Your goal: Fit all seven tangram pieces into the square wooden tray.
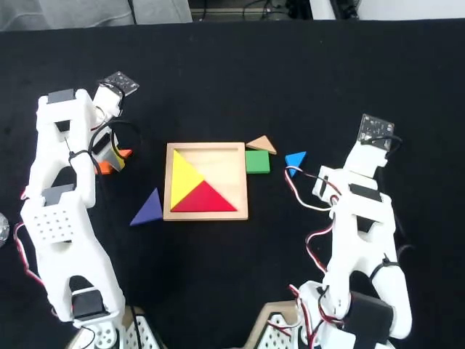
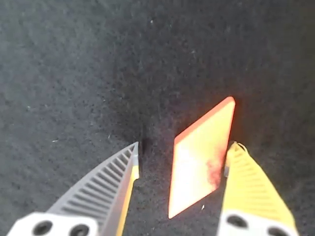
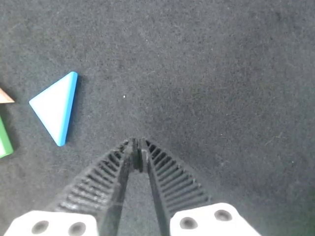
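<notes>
Overall, black cloth tabletop [image 1: 290, 87]; left hand [image 2: 186, 146] spread astride orange piece [image 2: 202, 162]; right hand [image 3: 136, 145] closed, empty.

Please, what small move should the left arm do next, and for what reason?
Probably shut the left gripper on the orange piece. In the left wrist view the piece sits between its open fingers, close against one and apart from the other. The wooden tray holds only the yellow triangle and the red triangle, so the orange piece is not yet placed.
</notes>
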`<state>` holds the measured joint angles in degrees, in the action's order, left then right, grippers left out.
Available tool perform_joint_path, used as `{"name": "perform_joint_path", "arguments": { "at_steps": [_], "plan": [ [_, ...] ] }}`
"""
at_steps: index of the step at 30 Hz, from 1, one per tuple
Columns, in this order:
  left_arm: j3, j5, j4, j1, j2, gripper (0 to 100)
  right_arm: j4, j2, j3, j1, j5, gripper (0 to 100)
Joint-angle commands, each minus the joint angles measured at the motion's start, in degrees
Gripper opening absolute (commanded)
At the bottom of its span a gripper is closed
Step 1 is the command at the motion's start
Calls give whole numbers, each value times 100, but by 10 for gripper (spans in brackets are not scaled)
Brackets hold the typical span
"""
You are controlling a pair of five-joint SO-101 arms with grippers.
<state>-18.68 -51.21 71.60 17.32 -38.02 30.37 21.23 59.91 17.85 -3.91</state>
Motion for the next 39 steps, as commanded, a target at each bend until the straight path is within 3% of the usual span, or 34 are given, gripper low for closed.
{"name": "perform_joint_path", "arguments": {
  "at_steps": [1, 4, 12, 39],
  "plan": [
    [-813, 18, 888, 4, 404, 274, -105, 207, -347, -123, -18, 15],
    [-1270, 26, 1257, 66, 730, 274, -105, 207, -347, -123, -18, 15],
    [-840, 167, 413, 259, 308, 274, -105, 215, -347, -132, -18, 15],
    [-558, 176, 519, -321, -202, 274, -105, 242, -338, -132, -18, 15]
  ]
}}
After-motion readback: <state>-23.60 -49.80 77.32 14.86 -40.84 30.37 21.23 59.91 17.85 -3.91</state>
